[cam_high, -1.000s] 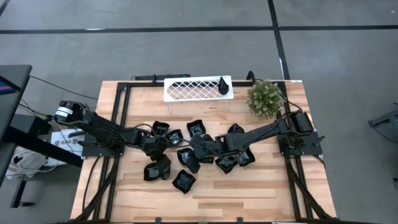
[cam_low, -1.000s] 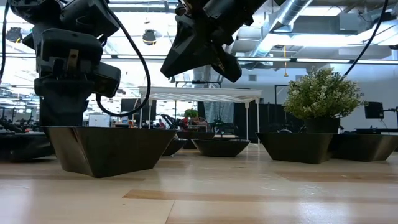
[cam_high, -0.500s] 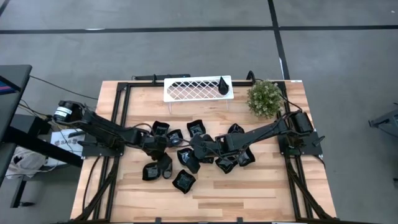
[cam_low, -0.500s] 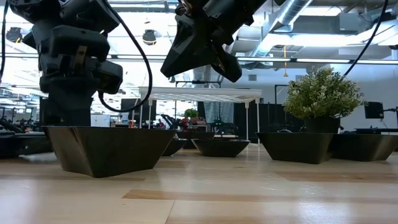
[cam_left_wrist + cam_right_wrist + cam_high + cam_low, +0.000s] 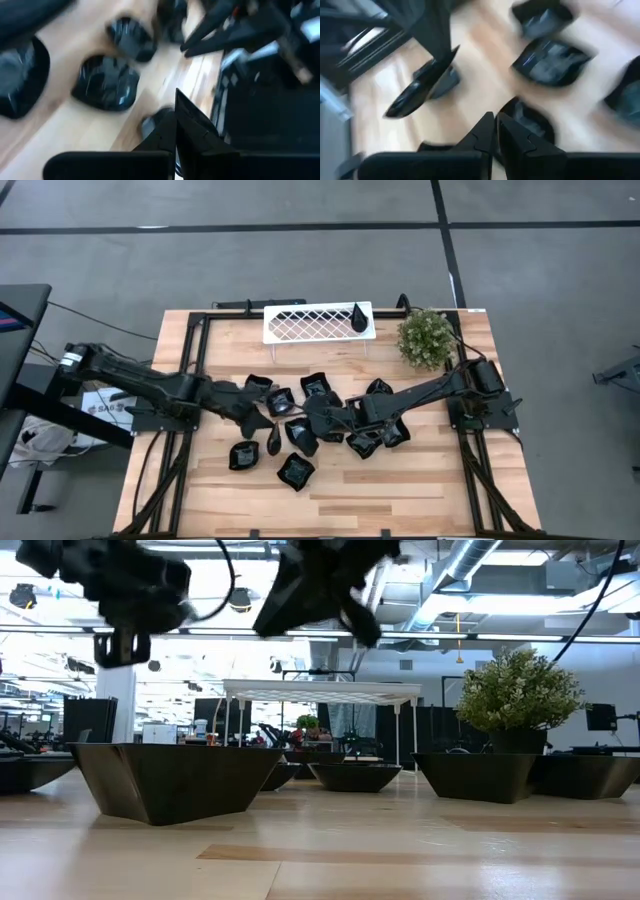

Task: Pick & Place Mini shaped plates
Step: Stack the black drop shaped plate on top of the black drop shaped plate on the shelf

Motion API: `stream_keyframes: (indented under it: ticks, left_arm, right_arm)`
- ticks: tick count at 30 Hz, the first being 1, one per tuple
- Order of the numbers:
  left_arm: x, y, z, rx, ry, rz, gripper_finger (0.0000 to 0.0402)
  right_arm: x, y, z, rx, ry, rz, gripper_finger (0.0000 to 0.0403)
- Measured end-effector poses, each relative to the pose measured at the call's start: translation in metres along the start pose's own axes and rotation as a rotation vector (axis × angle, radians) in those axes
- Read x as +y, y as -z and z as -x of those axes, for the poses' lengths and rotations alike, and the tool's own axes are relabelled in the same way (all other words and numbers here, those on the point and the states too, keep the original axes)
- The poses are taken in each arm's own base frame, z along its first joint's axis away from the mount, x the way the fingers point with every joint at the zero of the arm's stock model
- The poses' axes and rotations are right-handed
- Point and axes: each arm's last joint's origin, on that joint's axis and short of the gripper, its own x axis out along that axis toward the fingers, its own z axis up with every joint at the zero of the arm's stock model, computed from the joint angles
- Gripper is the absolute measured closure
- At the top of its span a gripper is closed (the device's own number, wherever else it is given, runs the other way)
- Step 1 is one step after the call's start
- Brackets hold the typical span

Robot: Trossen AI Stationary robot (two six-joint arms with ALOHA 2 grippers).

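Several glossy black mini shaped plates (image 5: pixel 300 470) lie scattered on the middle of the wooden table. One teardrop plate (image 5: pixel 358 317) lies on the white lattice tray (image 5: pixel 300 323) at the far edge. My left gripper (image 5: pixel 264 425) is shut on another teardrop plate (image 5: pixel 273 442), which also shows in the right wrist view (image 5: pixel 420 92). My right gripper (image 5: pixel 314 417) hovers shut above the middle plates, with nothing between its fingers (image 5: pixel 485 131). My left gripper pinches the teardrop plate between its two fingers by the rim at one end (image 5: pixel 445 65). The fingers (image 5: pixel 437 35) slant down from the table's left side. The plate hangs tilted below them, clear of the table, with its other end (image 5: pixel 392 111) lowest.
A green bushy plant (image 5: pixel 425 337) stands at the far right corner beside the tray. Black frame rails (image 5: pixel 190 370) run along the table's left and right sides. Bare wood lies along the near edge (image 5: pixel 330 505).
My left gripper has risen, tipping closer to level. The teardrop plate has come up with it off the table, while the squarish plate beside it stays put.
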Motion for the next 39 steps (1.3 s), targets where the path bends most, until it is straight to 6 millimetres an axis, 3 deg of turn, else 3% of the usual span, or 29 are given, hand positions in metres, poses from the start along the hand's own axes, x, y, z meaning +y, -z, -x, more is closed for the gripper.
stream_keyframes:
  ticks: [6, 12, 16, 22, 27, 35, 39]
  left_arm:
    - [-0.003, -0.011, 0.017, -0.272, -0.057, 0.049, 0.0398]
    - [-0.003, -0.020, 0.016, -0.476, -0.117, 0.101, 0.0398]
    - [-0.003, -0.027, 0.011, -0.538, -0.117, 0.122, 0.0398]
    - [-0.005, -0.036, 0.002, -0.592, -0.084, 0.103, 0.0398]
    - [-0.003, -0.038, -0.004, -0.596, -0.082, 0.106, 0.0398]
    - [-0.004, -0.038, -0.006, -0.584, -0.062, 0.093, 0.0398]
    - [-0.005, -0.039, -0.006, -0.585, -0.063, 0.080, 0.0398]
  right_arm:
    - [0.026, -0.023, 0.039, -0.246, 0.228, 0.138, 0.0400]
    - [0.042, -0.039, 0.068, -0.328, 0.355, 0.239, 0.0397]
    - [0.037, -0.045, 0.067, -0.311, 0.362, 0.240, 0.0376]
    - [0.026, -0.052, 0.061, -0.244, 0.343, 0.242, 0.0312]
    - [0.021, -0.056, 0.057, -0.188, 0.319, 0.343, 0.0276]
    - [0.015, -0.059, 0.055, -0.155, 0.335, 0.430, 0.0270]
    - [0.012, -0.056, 0.043, -0.115, 0.328, 0.451, 0.0279]
